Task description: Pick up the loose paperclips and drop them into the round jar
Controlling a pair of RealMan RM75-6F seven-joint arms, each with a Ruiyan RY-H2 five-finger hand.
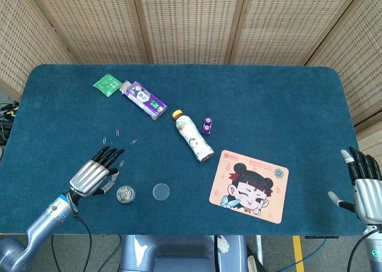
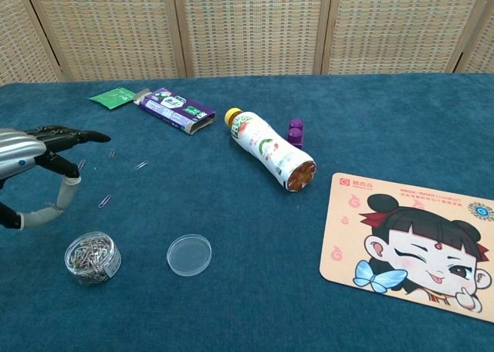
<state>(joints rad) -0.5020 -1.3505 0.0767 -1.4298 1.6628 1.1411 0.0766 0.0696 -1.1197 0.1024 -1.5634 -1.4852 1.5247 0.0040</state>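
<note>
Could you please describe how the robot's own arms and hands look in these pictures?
The left robot hand has a silver ribbed metal back, black fingers and a pale grey thumb. Its forearm is silver-blue with a blue ring at the wrist, and a black cable trails beneath it. The right robot hand looks alike, silver with black fingers, with a black cable hanging near its wrist.

Matt cloth, clear plastic, bright metal
Blue table cover [image 1: 268, 99] looks napped and matt; round jar [image 2: 93, 257] clear glossy plastic holding shiny metal clips; left hand [image 1: 94, 175] brushed silver metal
</note>
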